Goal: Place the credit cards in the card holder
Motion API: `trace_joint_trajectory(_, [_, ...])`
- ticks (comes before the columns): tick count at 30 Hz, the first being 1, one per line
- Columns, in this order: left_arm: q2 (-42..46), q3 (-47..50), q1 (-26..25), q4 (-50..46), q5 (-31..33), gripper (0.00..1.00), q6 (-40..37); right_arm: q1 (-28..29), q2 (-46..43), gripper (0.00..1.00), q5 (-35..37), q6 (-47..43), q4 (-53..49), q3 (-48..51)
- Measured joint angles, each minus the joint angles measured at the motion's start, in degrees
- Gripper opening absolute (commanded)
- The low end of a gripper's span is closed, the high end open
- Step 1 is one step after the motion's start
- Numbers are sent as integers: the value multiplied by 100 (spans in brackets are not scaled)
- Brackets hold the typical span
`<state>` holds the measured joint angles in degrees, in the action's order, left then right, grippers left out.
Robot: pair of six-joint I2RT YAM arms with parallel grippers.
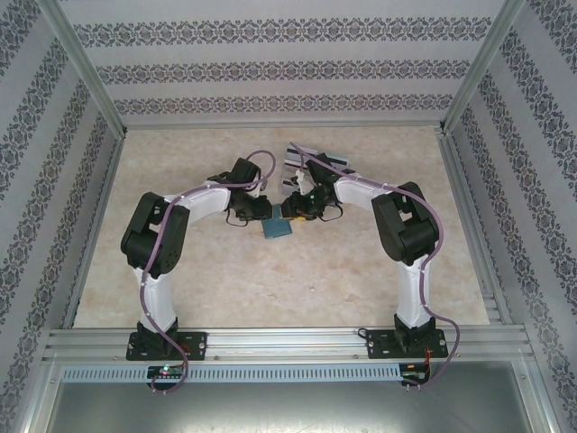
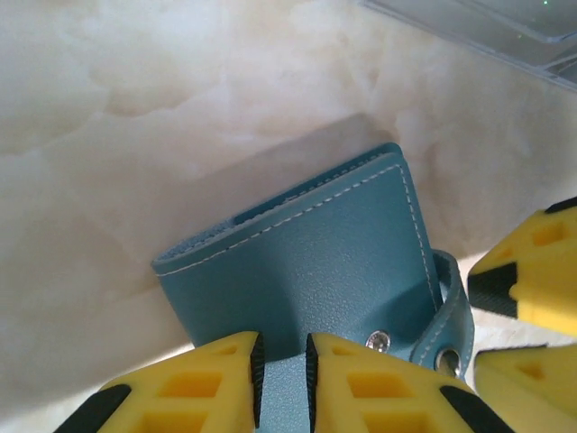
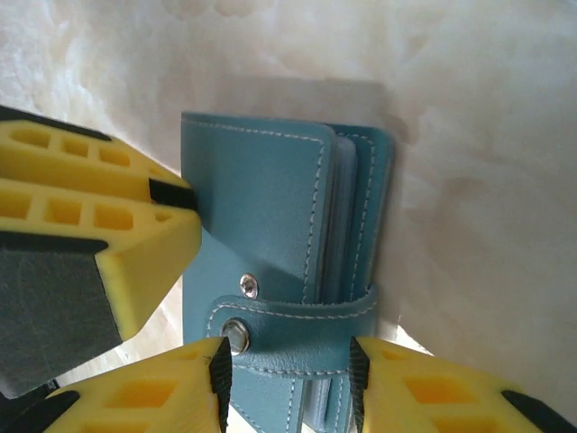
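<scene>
The card holder [image 1: 276,229], a slate-blue stitched wallet, sits mid-table between both arms. My left gripper [image 1: 261,216] is part open just over its cover; the left wrist view shows blue leather beneath the parted yellow fingers [image 2: 281,383] and the card holder [image 2: 315,262] lying on the table. My right gripper [image 3: 287,390] is part open across the snap strap [image 3: 302,327] of the card holder [image 3: 261,198], a pad at each end of the strap. The strap's snap looks undone. Several credit cards [image 1: 317,161] with dark stripes lie behind the grippers; pale cards [image 2: 505,27] show there.
The right gripper's yellow fingers [image 2: 527,289] crowd the wallet's strap side, and the left gripper's fingers [image 3: 90,225] are close over the other. Patterned walls and metal rails [image 1: 270,343] enclose the marble tabletop [image 1: 270,289].
</scene>
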<state>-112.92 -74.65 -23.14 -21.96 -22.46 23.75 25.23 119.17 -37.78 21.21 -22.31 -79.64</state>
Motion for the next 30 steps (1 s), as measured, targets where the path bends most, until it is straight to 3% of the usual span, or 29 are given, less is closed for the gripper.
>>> trace_joint_trajectory(19, [-83,-111,-48,-9,-107,21,-76,-26,2,35,0,-70,127,59])
trace_joint_trajectory(30, [-83,-105,-48,-9,-109,21,-61,210,144,40,442,-365,-240,-269])
